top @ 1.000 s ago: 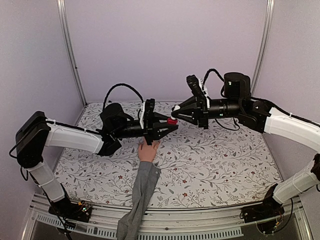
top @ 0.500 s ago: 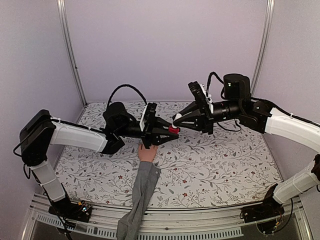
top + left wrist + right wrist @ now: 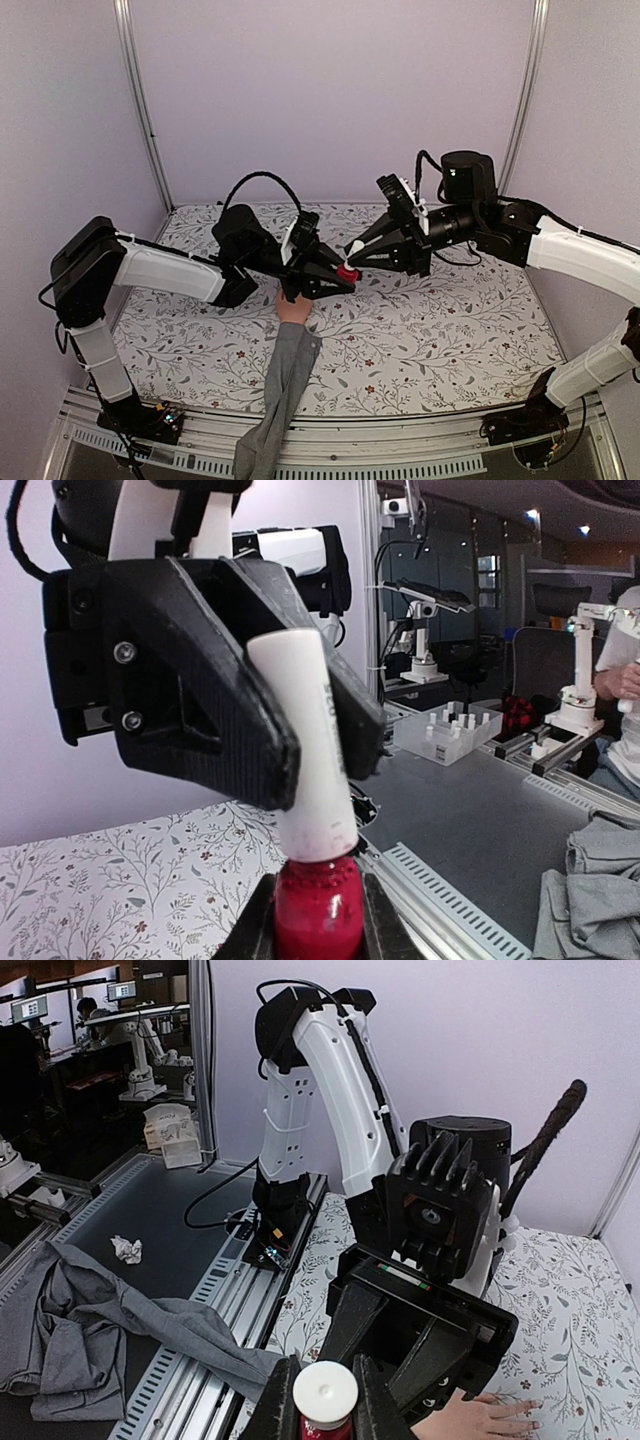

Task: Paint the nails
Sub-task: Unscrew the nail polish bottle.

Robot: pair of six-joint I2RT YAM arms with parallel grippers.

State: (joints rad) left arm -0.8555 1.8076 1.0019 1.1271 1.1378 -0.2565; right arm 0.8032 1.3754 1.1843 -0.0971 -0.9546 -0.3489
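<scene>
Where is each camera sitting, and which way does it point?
Top external: above and behind the robot, looking down on the table, mannequin hand, left gripper, right gripper.
Left wrist: looks along left gripper at its red bottle; right gripper opposite.
Right wrist: looks along right gripper at the white cap, left gripper behind.
Shared: bottle and cap, both wrist views.

Tiny nails point(image 3: 532, 1407) tip the peach mannequin hand point(image 3: 465, 1425), lying flat on the floral table point(image 3: 580, 1285).
</scene>
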